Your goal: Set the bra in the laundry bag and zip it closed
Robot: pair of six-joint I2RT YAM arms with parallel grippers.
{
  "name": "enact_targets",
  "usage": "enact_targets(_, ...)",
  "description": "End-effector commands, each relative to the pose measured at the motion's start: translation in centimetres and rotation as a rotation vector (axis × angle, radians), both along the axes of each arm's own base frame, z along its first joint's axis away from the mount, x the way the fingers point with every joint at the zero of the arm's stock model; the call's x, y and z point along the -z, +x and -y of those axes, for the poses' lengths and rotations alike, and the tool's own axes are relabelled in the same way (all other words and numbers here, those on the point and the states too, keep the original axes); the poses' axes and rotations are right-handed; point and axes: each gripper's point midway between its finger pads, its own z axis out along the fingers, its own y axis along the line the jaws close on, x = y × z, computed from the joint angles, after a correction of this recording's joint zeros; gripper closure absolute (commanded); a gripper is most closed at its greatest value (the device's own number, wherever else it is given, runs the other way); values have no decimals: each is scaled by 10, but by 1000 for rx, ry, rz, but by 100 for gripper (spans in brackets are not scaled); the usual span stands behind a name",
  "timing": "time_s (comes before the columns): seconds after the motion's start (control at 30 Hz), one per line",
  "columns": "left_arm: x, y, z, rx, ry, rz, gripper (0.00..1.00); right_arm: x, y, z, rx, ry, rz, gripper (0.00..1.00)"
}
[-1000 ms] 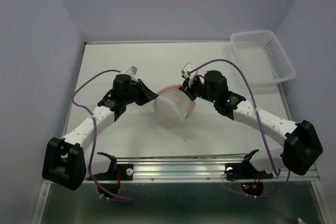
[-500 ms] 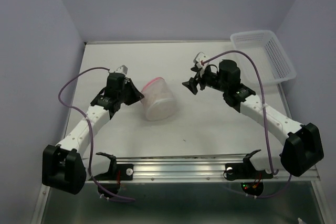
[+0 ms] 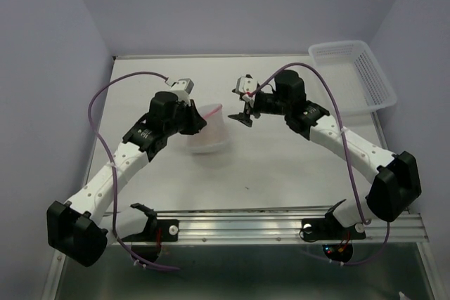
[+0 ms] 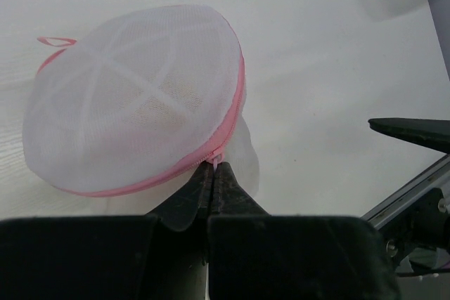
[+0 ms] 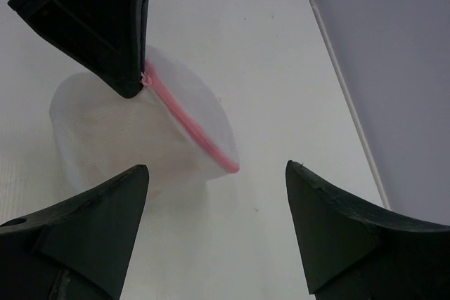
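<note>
- While pinching the pink zipper pull (image 4: 214,161), left fingers (image 4: 200,191) pressed flat together, no gap showing; grip on the tab only, not on mesh.
- Right fingers (image 5: 84,223) spread wide, holding nothing; aimed at the bag from its other side, near but apart.
- Laundry bag (image 4: 126,82) hanging off that pinch, tilted on edge w/ domed face up; can't tell if its low edge touches the tabletop (image 4: 316,68).
- Bra (image 4: 165,107) inside the bag, seen only as a faint beige tint thru the mesh; nothing poking out.
- Zipper band (image 5: 193,135) looks joined along the stretch in view; can't tell how much is left open round the back.
- Small pink loop (image 4: 56,41) at far rim; white slotted basket (image 3: 351,75) well apart at the far right corner, not in play.
- Risks, as judged:
  - Bag has no 2nd anchor, so any tug on the pull prob. drags the whole pouch instead of running the slider.
  - Tiny tab + flat pads = easy slip-out under side load.
  - Slack mesh flap just beside the slider could get chewed in and jam it.
  - Bra edge near the rim could catch in the teeth if bag sags.
  - Right fingers closing blind could grab the left fingers or the band instead of the bag wall.
</note>
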Motion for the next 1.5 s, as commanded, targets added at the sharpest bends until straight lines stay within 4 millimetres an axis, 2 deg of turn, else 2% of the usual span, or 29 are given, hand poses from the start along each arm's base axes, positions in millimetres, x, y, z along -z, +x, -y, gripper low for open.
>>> enact_targets(0.0, -44, 6, 11, 79, 7, 173, 100, -10, -7, -9, -148, -71, 120, 16)
enact_targets(0.17, -37, 8, 13, 62, 14, 138, 100, 1, -11, -18, -238, -92, 104, 19)
enact_targets(0.3, -26, 10, 16, 48, 15, 95, 100, 9, -13, -29, -262, -100, 73, 39)
enact_targets(0.33, -23, 11, 18, 52, 15, 84, 100, 14, -16, -33, -271, -113, 60, 40)
enact_targets(0.43, -19, 11, 21, 57, 11, 66, 100, 24, -22, -42, -281, -137, 51, 40)
enact_targets(0.6, -13, 13, 25, 47, 8, 36, 100, 26, -25, -50, -279, -132, 9, 39)
enact_targets(0.73, -12, 12, 27, 56, -3, 31, 100, 30, -21, -54, -244, -138, -26, 39)
enact_targets(0.8, -13, 10, 27, 58, -5, 37, 100, 35, -12, -53, -201, -156, -30, 40)
enact_targets(0.9, -15, 9, 26, 56, -9, 44, 100, 40, -6, -53, -174, -169, -37, 49)
enact_targets(0.93, -16, 9, 26, 54, -12, 43, 100, 40, -5, -53, -170, -169, -40, 49)
enact_targets(1.2, -15, 10, 26, 42, -18, 37, 100, 43, -12, -57, -211, -156, -69, 49)
enact_targets(1.23, -15, 10, 26, 41, -20, 36, 100, 45, -11, -57, -203, -159, -71, 58)
enact_targets(1.27, -13, 9, 26, 42, -19, 29, 100, 43, -10, -57, -198, -157, -68, 62)
enact_targets(1.3, -13, 8, 26, 43, -20, 30, 100, 43, -9, -57, -193, -157, -67, 74)
enact_targets(1.33, -12, 9, 26, 38, -22, 27, 100, 42, -8, -57, -192, -155, -60, 81)
enact_targets(1.43, -11, 8, 26, 31, -28, 20, 100, 43, -14, -54, -221, -164, -26, 91)
enact_targets(1.47, -11, 6, 25, 28, -34, 20, 100, 42, -14, -53, -219, -164, -21, 92)
